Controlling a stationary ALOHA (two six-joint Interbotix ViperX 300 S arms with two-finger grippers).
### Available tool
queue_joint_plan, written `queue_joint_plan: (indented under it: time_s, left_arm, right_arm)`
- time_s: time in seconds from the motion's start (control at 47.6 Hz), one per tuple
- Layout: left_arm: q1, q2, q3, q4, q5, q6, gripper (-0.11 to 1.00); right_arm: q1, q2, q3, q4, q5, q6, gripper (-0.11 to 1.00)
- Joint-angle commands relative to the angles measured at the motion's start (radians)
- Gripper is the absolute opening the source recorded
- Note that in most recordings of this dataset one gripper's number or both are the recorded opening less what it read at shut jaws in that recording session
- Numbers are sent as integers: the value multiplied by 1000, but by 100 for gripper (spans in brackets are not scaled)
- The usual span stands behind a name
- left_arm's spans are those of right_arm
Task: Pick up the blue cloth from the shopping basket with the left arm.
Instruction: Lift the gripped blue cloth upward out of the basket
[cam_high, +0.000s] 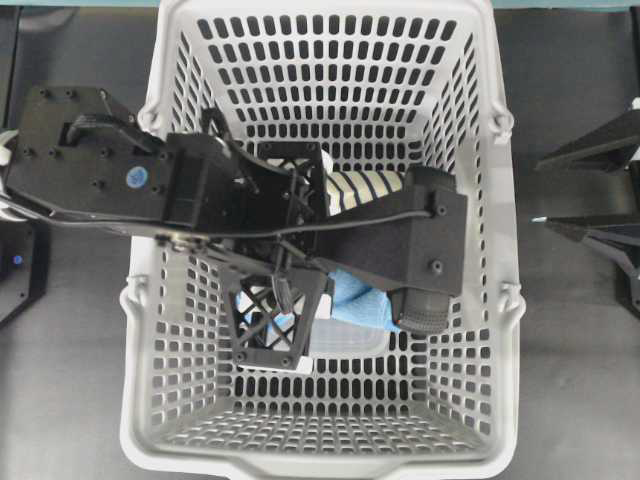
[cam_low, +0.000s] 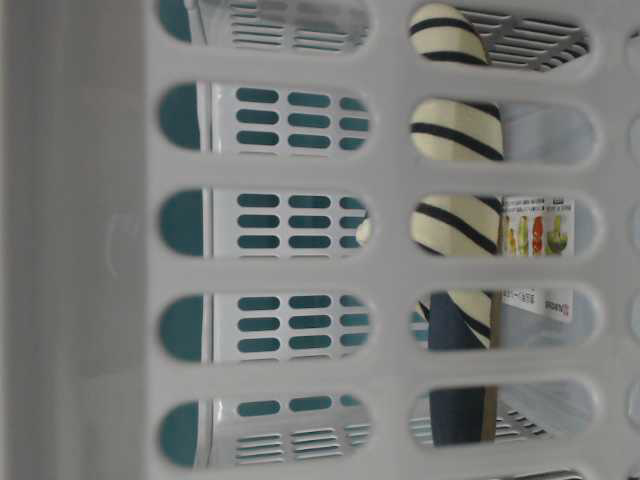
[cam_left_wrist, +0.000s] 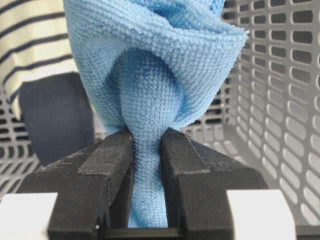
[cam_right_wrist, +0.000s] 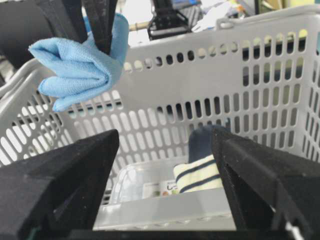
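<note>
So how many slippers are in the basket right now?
1 that I can see: the striped slipper lies in the shopping basket on top of a clear plastic box. The left arm covers part of the floor, so another could be hidden.

Left fingers (cam_left_wrist: 115, 165) pinched, right fingers (cam_right_wrist: 75, 165) spread
</note>
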Motion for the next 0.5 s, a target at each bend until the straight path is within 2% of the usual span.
queue_joint_plan:
  time_s: [0.0,0.273,0.483]
  left_arm:
    - [-2,-18,-17,3,0,-2,14]
    - [-3,-21,11,3,0,0,14]
    - [-3,-78,114,3,-12,-6,14]
  right_arm:
    - [0,5,-9,3,-9,2,72]
    - [0,5,-9,3,-11,2,72]
    - [0,5,-8,3,-11,2,72]
